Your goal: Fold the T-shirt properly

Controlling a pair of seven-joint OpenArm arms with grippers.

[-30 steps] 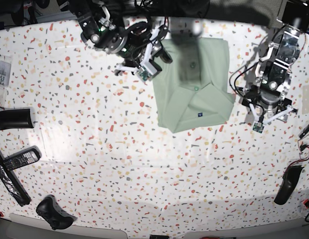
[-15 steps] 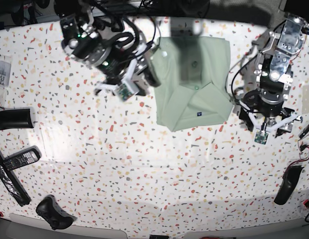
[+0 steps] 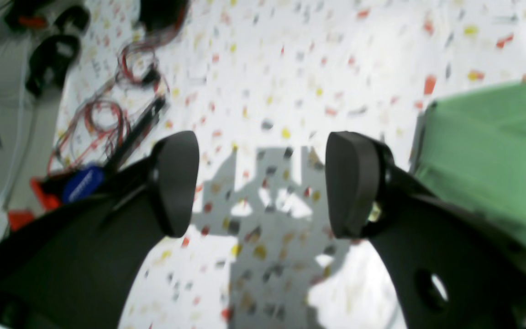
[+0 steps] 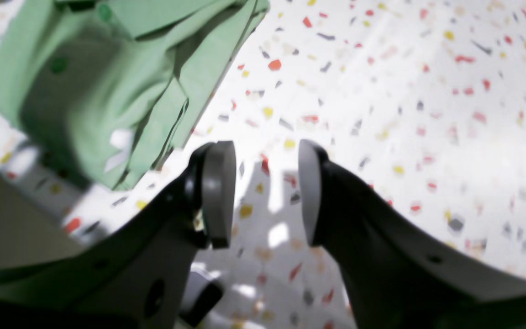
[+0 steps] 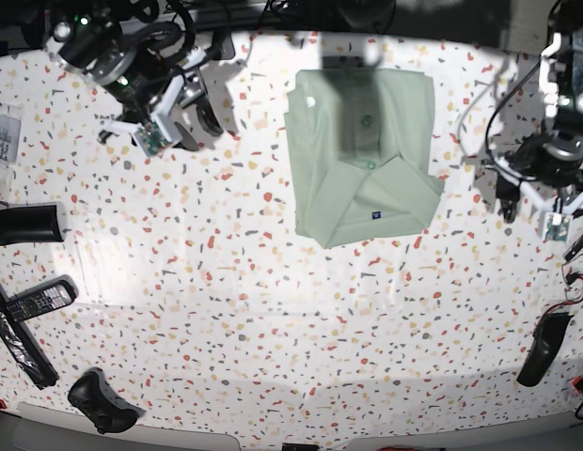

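The T-shirt (image 5: 367,155) lies folded into a compact pale green rectangle at the top middle of the speckled table, dark blue label up. My right gripper (image 5: 197,125) is open and empty over bare table left of the shirt. In the right wrist view the right gripper (image 4: 265,192) has a narrow gap, with the T-shirt (image 4: 85,82) at upper left. My left gripper (image 5: 545,197) is open and empty to the shirt's right. In the left wrist view the left gripper (image 3: 263,183) is partly open, with the T-shirt's edge (image 3: 486,151) at right.
A black cylinder (image 5: 23,225), remote controls (image 5: 38,305) and a game controller (image 5: 99,399) lie along the left edge. A black object (image 5: 541,348) lies at the right edge. Red and black cables (image 3: 107,114) sit by the left gripper.
Both arms have drawn away from the shirt: the right gripper moved left and toward the back, the left gripper moved right. The shirt has not moved.
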